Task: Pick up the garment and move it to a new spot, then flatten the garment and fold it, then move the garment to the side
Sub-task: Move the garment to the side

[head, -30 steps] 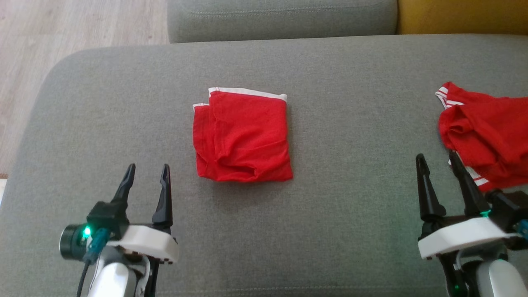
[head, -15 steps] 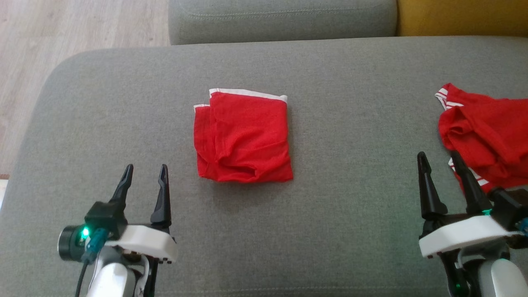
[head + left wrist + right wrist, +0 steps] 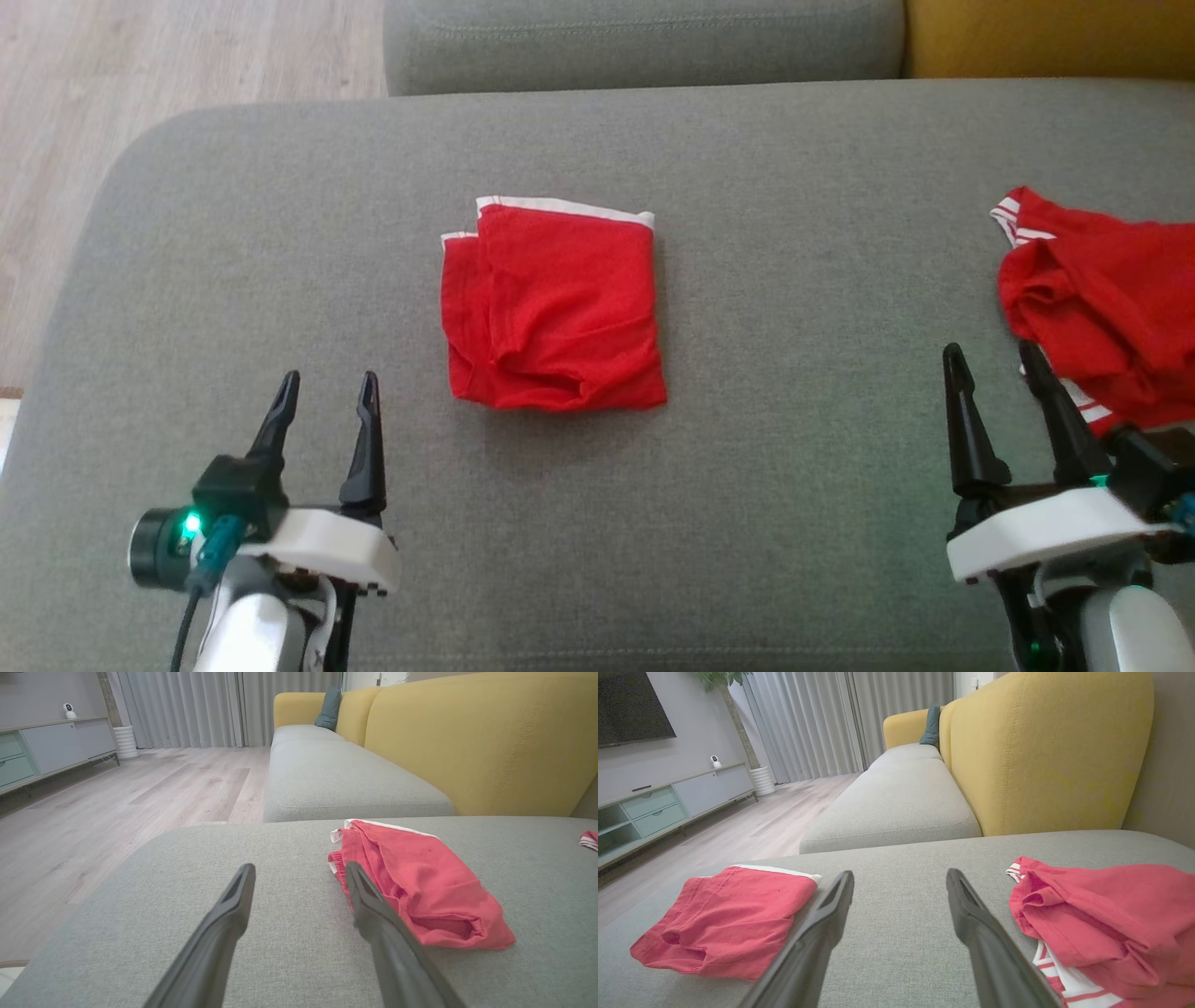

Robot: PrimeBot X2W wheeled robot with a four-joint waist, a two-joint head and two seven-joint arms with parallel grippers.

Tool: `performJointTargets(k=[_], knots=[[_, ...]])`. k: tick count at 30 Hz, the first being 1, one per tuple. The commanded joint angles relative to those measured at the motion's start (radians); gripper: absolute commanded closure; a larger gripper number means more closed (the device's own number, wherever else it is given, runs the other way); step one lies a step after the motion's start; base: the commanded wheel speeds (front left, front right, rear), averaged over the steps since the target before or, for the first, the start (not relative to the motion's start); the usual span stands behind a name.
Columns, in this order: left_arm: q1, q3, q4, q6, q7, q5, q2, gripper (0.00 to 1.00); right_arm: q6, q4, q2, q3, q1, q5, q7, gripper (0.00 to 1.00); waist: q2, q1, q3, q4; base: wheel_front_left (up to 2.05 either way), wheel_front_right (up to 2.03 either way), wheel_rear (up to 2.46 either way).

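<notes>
The folded garment [image 3: 555, 308] is plain red, with a narrow white band along its far edge. The second garment [image 3: 1102, 299] is the same red, with white stripes at its edges. The sofa seat [image 3: 794, 280] is grey, the backrest [image 3: 1046, 37] is mustard yellow, and the floor [image 3: 140, 56] is pale wood. The left gripper [image 3: 327, 385] and the right gripper [image 3: 990, 355] have black fingers on white bodies.

Matt red cloth garment [image 3: 555, 308] — rough woven cushion [image 3: 794, 373]
</notes>
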Motion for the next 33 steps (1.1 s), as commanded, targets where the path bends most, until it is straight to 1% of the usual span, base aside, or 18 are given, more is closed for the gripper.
performJointTargets(k=[1,3,6,12,16,22,26,28,32,33], knots=[[-0.049,0.027,-0.038,0.009,-0.003,-0.006,0.019,0.0,-0.001,-0.039,-0.006,0.018,-0.021,-0.01,0.003,0.0,-0.0001,0.0,0.012,0.007,0.0,0.0,0.0],[-0.056,0.026,-0.041,0.009,-0.004,-0.005,0.019,0.0,-0.001,-0.038,-0.007,0.018,-0.026,-0.013,0.005,0.0,-0.0001,0.0,0.02,0.013,0.0,0.0,0.0],[-0.083,0.018,-0.052,0.008,-0.007,-0.002,0.013,0.0,-0.001,-0.028,-0.019,0.02,-0.051,-0.018,0.009,0.0,-0.0001,0.0,0.049,0.04,0.0,0.0,0.0],[-0.147,-0.001,-0.068,0.003,-0.016,0.003,-0.013,0.0,-0.001,0.046,-0.058,0.046,-0.149,-0.022,0.024,0.0,-0.0001,0.0,0.112,0.12,0.0,0.0,0.0],[-0.183,-0.014,-0.069,0.0,-0.021,0.003,-0.035,0.0,-0.001,0.141,-0.07,0.087,-0.239,-0.021,0.025,0.0,-0.0001,0.0,0.153,0.172,0.0,0.0,0.0],[-0.219,-0.021,-0.09,-0.001,-0.023,0.011,-0.058,0.0,-0.001,0.321,-0.048,0.182,-0.391,-0.009,0.008,0.0,-0.0001,0.0,0.201,0.229,0.0,0.0,0.0],[-0.222,-0.02,-0.1,-0.005,-0.023,0.017,-0.068,0.0,-0.001,0.465,-0.025,0.229,-0.471,0.008,0.006,0.0,-0.0001,0.0,0.211,0.25,0.0,0.0,0.0],[-0.221,-0.019,-0.102,-0.007,-0.023,0.02,-0.072,0.0,-0.001,0.539,-0.018,0.234,-0.499,0.004,0.032,0.0,-0.0001,0.0,0.213,0.256,0.0,0.0,0.0],[-0.216,-0.014,-0.104,-0.008,-0.024,0.024,-0.077,0.0,-0.001,0.641,-0.006,0.241,-0.538,0.006,0.086,0.0,-0.0001,0.0,0.213,0.257,0.0,0.0,0.0],[-0.215,-0.012,-0.104,-0.009,-0.024,0.025,-0.079,0.0,-0.001,0.661,-0.004,0.242,-0.542,0.006,0.105,0.13,-0.0001,0.0,0.212,0.256,0.0,0.0,0.0]])
